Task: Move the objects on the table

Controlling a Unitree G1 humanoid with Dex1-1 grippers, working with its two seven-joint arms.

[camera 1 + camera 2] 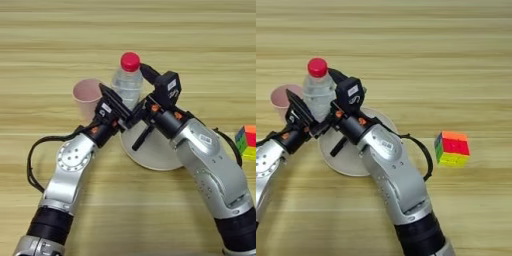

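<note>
the cup (88, 95) stands left of the bottle (128, 82), a plate (155, 150) before them, a cube (452, 148) far right.

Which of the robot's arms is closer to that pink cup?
Left. The left gripper sits just beside the pink cup; the right gripper is further off, by the bottle.

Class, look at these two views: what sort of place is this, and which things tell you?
Probably a robot test bench: a bare wooden table with unrelated props, a pink cup, a red-capped water bottle, a colour cube, and two robot arms.
</note>
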